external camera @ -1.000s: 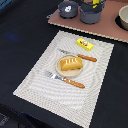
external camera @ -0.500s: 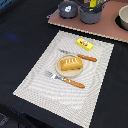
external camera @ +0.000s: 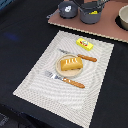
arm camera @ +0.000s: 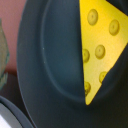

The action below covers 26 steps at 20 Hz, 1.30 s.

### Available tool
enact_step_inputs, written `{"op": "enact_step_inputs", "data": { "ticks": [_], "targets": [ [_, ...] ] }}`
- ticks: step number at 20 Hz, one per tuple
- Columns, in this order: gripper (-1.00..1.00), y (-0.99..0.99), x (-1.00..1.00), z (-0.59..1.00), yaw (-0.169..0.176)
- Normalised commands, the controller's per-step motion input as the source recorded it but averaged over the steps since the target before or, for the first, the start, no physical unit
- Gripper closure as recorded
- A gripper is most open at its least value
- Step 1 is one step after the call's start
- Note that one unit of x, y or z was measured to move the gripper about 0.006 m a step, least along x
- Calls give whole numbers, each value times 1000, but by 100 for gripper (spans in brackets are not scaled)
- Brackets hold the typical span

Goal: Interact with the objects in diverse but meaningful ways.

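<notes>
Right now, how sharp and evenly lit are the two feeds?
Exterior view: soft and low-detail, evenly lit, the orange-brown scored bread loaf casting little shadow. Wrist view: very close and blurred, the yellow holed cheese wedge bright against a dark grey pot; no glare.

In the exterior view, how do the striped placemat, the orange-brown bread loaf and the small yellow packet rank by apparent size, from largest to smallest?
1. Striped placemat
2. Orange-brown bread loaf
3. Small yellow packet, though it lies slightly farther from the camera.

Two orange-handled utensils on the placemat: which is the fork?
The fork is the one on the plate's near side, tines showing. The knife lies on the far side, towards the yellow packet.
</notes>
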Motion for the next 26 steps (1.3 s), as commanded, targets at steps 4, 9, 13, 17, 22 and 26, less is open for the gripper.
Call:
{"op": "enact_step_inputs", "data": {
  "ticks": [4, 9, 13, 17, 22, 26],
  "targets": [
    [-100, -194, 565, 949, -186],
    [-100, -269, 621, 579, -183],
    [-100, -484, 489, 158, -132],
    [-100, -718, 446, 26, -50],
    [-100, -817, 429, -4, -17],
    [-100, -803, 396, -41, -25]
  ]
}}
